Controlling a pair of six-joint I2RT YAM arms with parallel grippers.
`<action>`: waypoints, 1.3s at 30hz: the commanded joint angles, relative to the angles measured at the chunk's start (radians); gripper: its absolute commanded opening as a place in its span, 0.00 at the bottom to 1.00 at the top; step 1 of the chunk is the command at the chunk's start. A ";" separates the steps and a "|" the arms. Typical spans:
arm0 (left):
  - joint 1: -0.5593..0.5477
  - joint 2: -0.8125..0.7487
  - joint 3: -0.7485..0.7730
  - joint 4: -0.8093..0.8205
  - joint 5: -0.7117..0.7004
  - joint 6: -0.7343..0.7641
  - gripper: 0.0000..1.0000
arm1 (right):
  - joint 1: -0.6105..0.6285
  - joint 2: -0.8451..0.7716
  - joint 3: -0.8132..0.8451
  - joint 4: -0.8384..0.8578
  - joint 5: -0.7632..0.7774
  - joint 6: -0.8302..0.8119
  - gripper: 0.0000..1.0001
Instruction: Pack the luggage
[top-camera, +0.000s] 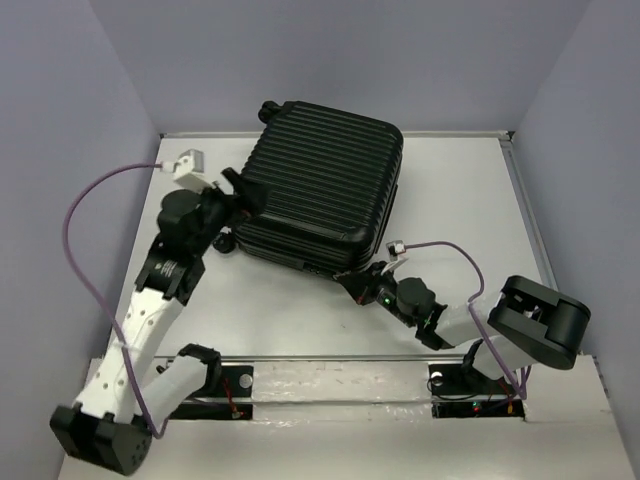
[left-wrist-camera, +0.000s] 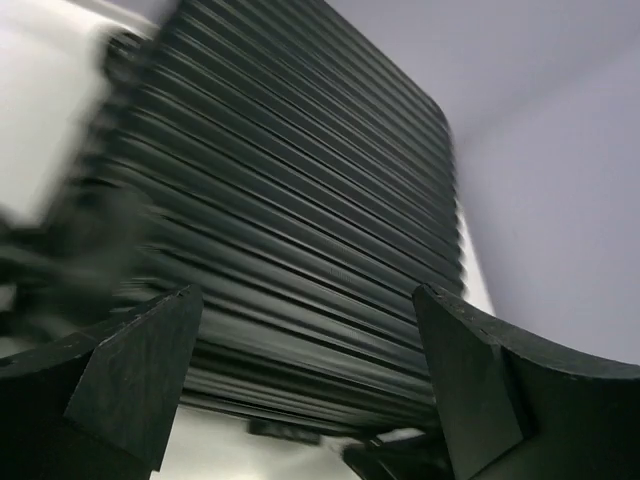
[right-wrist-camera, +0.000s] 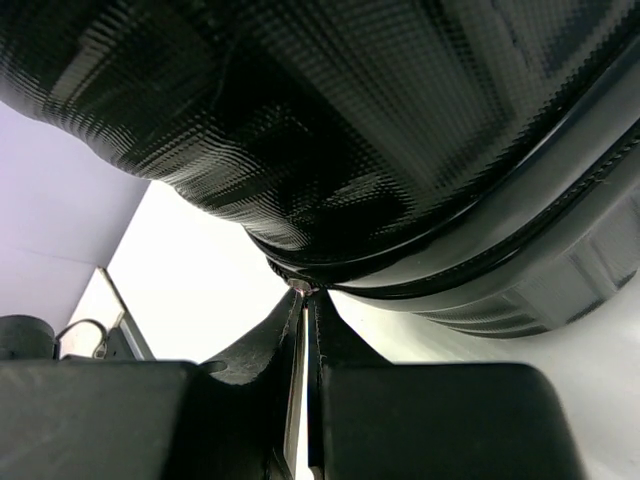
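Note:
The luggage (top-camera: 320, 190) is a black ribbed hard-shell suitcase lying flat and closed at the back middle of the white table. My left gripper (top-camera: 245, 195) is open at its left edge, with the ribbed shell (left-wrist-camera: 300, 200) filling the space beyond the fingers (left-wrist-camera: 130, 370). My right gripper (top-camera: 352, 278) is at the suitcase's near corner. In the right wrist view its fingers (right-wrist-camera: 350, 340) are pressed together on a thin metal zipper pull (right-wrist-camera: 303, 288) at the zipper seam of the luggage (right-wrist-camera: 400, 130).
The white table (top-camera: 470, 200) is walled by lilac panels at the back and both sides. Purple cables (top-camera: 75, 215) loop off both wrists. A small wheel (top-camera: 268, 107) sticks out at the suitcase's back left corner.

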 joint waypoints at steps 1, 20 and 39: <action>0.265 -0.085 -0.067 -0.135 0.116 0.066 0.99 | 0.001 -0.035 -0.010 0.002 0.060 -0.024 0.07; 0.561 0.204 -0.108 0.125 0.326 -0.035 0.99 | 0.001 -0.074 0.001 -0.051 0.012 -0.082 0.07; 0.563 0.315 -0.142 0.371 0.327 -0.245 0.91 | 0.001 -0.061 -0.009 -0.035 0.003 -0.084 0.07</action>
